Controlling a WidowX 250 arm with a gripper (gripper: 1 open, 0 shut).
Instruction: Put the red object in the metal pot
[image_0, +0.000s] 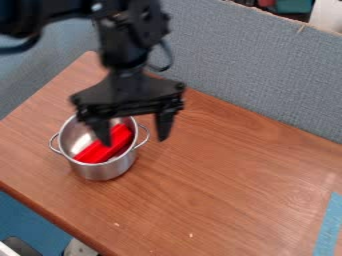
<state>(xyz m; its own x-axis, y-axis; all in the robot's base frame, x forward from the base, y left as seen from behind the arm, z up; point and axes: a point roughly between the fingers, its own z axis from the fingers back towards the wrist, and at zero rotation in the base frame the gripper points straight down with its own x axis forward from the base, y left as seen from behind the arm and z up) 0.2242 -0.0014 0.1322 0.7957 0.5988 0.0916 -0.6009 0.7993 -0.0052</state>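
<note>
Already the red object (107, 143) lies inside the metal pot (99, 147), slanting from the floor up toward the far rim, and the pot stands on the left part of the wooden tabletop (227, 190). Above it hangs the black gripper (130, 124), pointing down — its fingers (167, 124) spread wide with nothing between them, one prong over the pot's mouth, the other just past its right rim.
</note>
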